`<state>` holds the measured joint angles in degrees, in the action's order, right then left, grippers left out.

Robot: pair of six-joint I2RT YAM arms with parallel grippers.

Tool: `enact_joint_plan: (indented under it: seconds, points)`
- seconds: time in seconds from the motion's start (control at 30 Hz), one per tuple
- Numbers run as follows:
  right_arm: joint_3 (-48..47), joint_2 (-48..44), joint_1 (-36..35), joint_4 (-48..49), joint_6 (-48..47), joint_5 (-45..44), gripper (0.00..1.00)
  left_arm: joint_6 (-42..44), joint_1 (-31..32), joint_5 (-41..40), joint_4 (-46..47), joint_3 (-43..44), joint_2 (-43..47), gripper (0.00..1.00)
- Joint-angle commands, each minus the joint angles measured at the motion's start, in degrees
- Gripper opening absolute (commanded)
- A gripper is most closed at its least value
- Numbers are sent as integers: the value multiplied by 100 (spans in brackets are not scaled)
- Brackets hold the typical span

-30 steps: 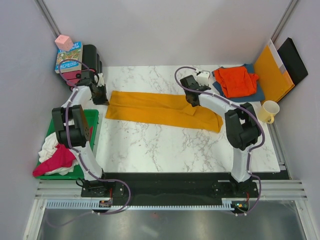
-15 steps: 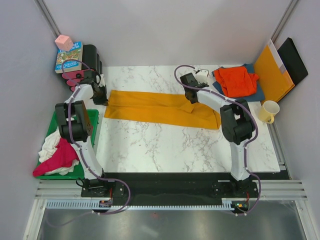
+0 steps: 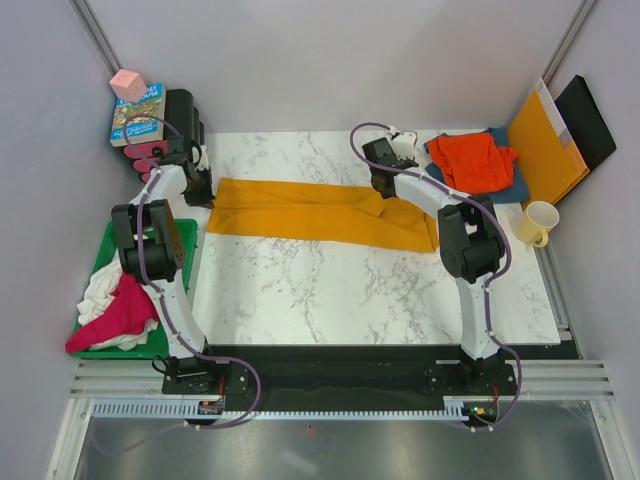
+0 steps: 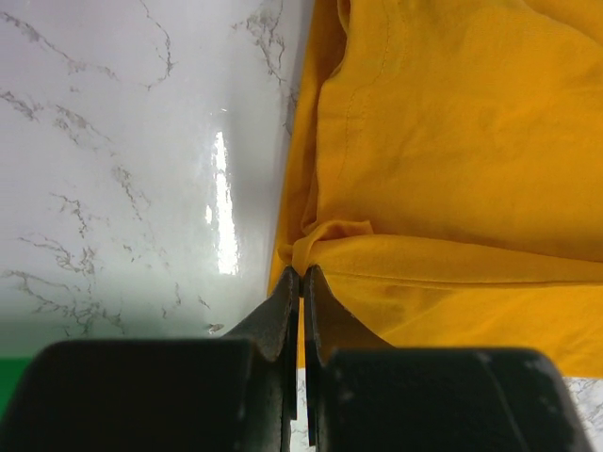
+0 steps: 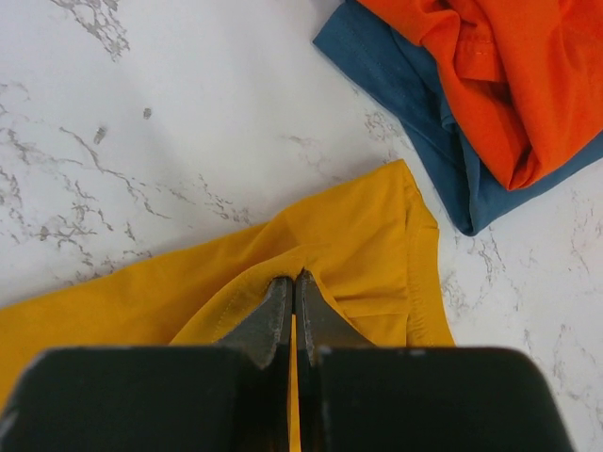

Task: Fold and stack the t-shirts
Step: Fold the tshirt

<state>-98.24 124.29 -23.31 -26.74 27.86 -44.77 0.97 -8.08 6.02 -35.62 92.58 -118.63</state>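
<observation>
Both arms stretch from the near edge across the table [image 3: 350,290] — left gripper [image 4: 300,275] pinching the left end of the mustard-yellow t-shirt [image 3: 310,212], right gripper [image 5: 294,280] pinching its right end — the shirt spread along the far half.

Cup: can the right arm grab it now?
Probably not yet. The right gripper is shut on the yellow shirt; it would have to let go first. Nothing else blocks the cup.
</observation>
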Motion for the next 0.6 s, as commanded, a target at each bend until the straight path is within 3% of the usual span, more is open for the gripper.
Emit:
enact_joint_plan:
  seconds: [0.0, 0.3, 0.33, 0.37, 0.4, 0.47, 0.5, 0.57]
  points:
    - [-205, 148, 134, 29, -61, -5, 0, 193, -10, -207, 11, 86, -108, 2]
    - [-512, 272, 169, 46, -140, 91, 0, 228, -1, -181, 20, 85, -108, 4]
    - [-451, 202, 169, 125, -123, 179, 3, 228, -1, -145, 46, 94, -3, 10]
    - [-399, 105, 160, 221, -114, 284, 11, 184, -1, -102, 107, 59, 85, 23]
    - [-363, -87, 160, 396, -114, 372, 26, 167, -10, -58, 168, 15, 199, 34]
    - [-398, -220, 90, 424, -114, 373, 36, 114, -10, 48, 414, -116, 550, 60]
    - [-442, -334, 72, 415, -149, 382, 46, 70, -1, 57, 476, -143, 656, 66]
    - [-468, -458, -15, 398, -201, 356, 52, 9, -1, 101, 529, -117, 858, 74]
